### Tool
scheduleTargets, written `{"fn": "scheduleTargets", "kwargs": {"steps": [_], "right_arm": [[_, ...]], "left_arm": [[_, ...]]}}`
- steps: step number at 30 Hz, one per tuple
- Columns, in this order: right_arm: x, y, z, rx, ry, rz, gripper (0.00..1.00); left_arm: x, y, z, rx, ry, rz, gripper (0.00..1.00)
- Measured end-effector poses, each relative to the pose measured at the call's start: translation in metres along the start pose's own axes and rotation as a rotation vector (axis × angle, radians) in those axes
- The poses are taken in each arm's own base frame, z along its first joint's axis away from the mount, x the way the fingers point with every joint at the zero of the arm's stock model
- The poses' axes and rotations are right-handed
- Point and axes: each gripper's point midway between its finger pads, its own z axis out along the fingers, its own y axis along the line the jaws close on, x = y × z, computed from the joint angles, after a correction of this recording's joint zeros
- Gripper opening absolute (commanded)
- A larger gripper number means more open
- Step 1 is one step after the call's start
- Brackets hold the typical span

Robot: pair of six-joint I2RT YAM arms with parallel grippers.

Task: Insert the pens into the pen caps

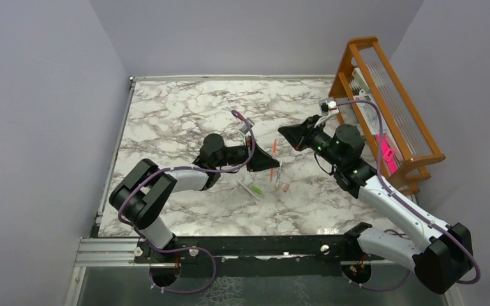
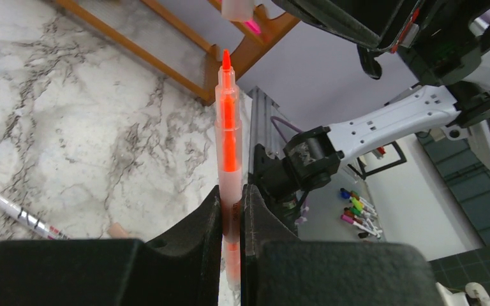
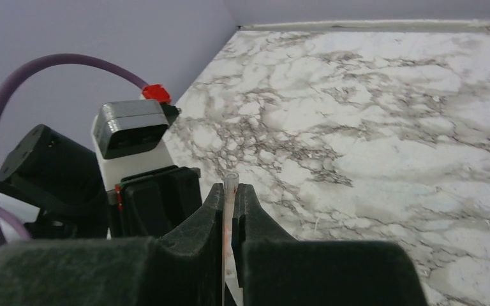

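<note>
Left wrist view shows the left gripper (image 2: 231, 191) closed on the lower part of the orange-red pen (image 2: 228, 127), which stands upright between the fingers with its tip free and pointing toward the right arm. In the right wrist view the right gripper (image 3: 230, 191) is closed on a thin clear tube (image 3: 231, 182), which I take for a pen cap, with its open mouth just above the fingertips. In the top view both are held above the marble table (image 1: 178, 115), facing each other, near but apart, so the joining is, I think, not yet done. The danger I see is mostly in alignment. The mouth of the cap is narrow and the pen is gripped far from its tip, so a small tilt could send the tip beside the mouth and put ink on the fingers. If the push comes off the axis, the smooth barrel may slide back through the pads, or the cap may turn in its grip and drop. Below them lie two other pens, a green cap (image 1: 253, 189) and a tan cap (image 1: 286, 188), and a fallen piece could scatter these. About writing, I can read none: the pink tag (image 1: 386, 156) in the wooden rack (image 1: 357, 48) carries dark marks, too small to tell.
</note>
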Motion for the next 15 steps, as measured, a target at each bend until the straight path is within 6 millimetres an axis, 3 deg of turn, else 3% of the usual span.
{"fn": "scheduleTargets", "kwargs": {"steps": [6, 15], "right_arm": [[-0.010, 0.018, -0.001, -0.095, -0.031, -0.020, 0.01], [-0.009, 0.023, -0.002, -0.125, -0.030, -0.023, 0.01]], "left_arm": [[-0.007, -0.012, 0.003, 0.068, -0.023, -0.026, 0.00], [-0.011, -0.022, 0.004, 0.121, -0.041, -0.037, 0.00]]}}
